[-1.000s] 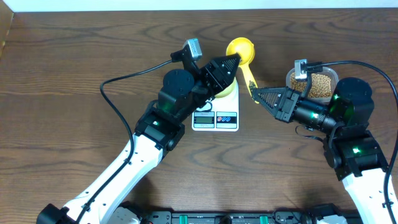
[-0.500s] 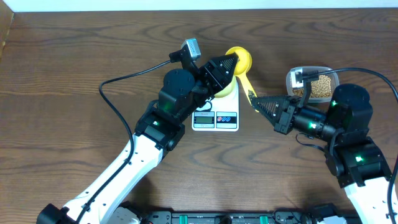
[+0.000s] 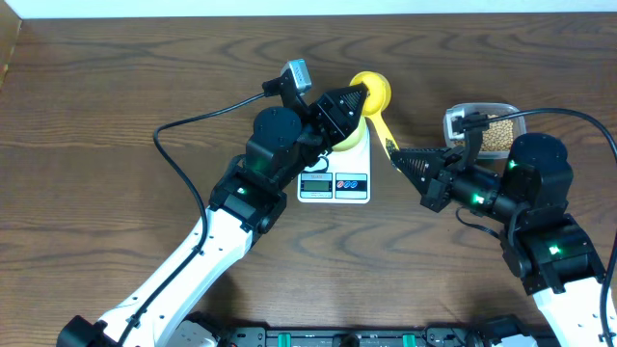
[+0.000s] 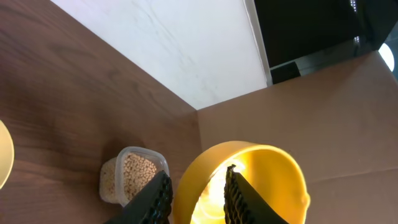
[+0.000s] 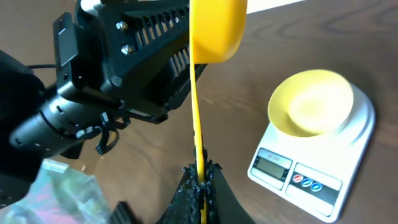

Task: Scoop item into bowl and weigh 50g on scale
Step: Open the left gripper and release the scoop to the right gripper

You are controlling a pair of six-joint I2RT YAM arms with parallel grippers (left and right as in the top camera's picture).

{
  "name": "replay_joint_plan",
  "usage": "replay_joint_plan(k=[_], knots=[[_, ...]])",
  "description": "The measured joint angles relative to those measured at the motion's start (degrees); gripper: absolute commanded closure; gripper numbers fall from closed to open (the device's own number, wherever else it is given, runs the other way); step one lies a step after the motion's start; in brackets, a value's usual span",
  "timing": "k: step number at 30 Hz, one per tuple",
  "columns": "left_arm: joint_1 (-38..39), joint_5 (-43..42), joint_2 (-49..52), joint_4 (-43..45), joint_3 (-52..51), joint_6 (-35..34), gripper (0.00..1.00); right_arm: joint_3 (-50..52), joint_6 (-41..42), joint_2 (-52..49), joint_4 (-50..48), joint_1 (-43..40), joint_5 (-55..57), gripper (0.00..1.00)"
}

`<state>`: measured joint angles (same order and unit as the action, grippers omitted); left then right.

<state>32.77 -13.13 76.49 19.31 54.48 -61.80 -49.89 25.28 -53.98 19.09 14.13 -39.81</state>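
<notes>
**Two arms meet at the yellow scoop above the scale**

We see the left arm reach from the near left corner of the tabletop toward the far edge. The left gripper is tilted over the scale. Its jaws stand partly apart astride the cup rim of the scoop, one finger inside and one outside, and we cannot tell whether they pinch it. The right arm comes in from the right edge, and the right gripper is clamped tight on the end of the scoop's handle, holding it in the air. The scale sits mid-table toward the far edge, much of its platform hidden from above by the left gripper. A clear tub toward the far right corner, partly behind the right arm, holds the beans. The pale yellow bowl rests on the scale's platform.
</notes>
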Motion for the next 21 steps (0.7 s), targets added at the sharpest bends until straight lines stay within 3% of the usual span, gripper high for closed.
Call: replay_joint_plan(k=[4, 7, 13, 21], knots=[[0.0, 0.0, 0.0, 0.0, 0.0, 0.2, 0.74, 0.0, -2.5, 0.0, 0.5, 1.1, 3.0, 0.99], [0.0, 0.2, 0.0, -0.1, 0.0, 0.1, 0.81, 0.0, -4.0, 0.0, 0.6, 2.6, 5.4, 0.99], [0.0, 1.5, 0.0, -1.3, 0.0, 0.3, 0.81, 0.0, -5.4, 0.0, 0.6, 4.6, 8.5, 0.99], [0.0, 1.7, 0.0, -1.4, 0.0, 0.2, 0.92, 0.0, -6.3, 0.0, 0.8, 5.0, 10.0, 0.99]])
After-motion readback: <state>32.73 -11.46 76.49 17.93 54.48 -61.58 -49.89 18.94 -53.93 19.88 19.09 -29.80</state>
